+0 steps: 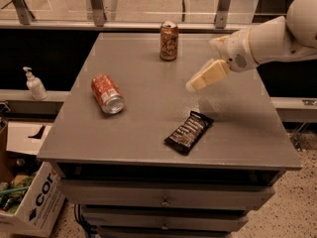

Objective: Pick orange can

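approach stage: the gripper (198, 83) hangs over the right half of the bench (148, 118), holding nothing, its claw spread fully open; the orange can (169, 41) stands upright by the far edge. next, it likely must reach toward that edge.

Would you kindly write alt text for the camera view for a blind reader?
The robot's gripper hovers above a grey table, right of the upright orange can near the back edge. A red can lies on its side at the view's left; a dark snack packet lies near the front.
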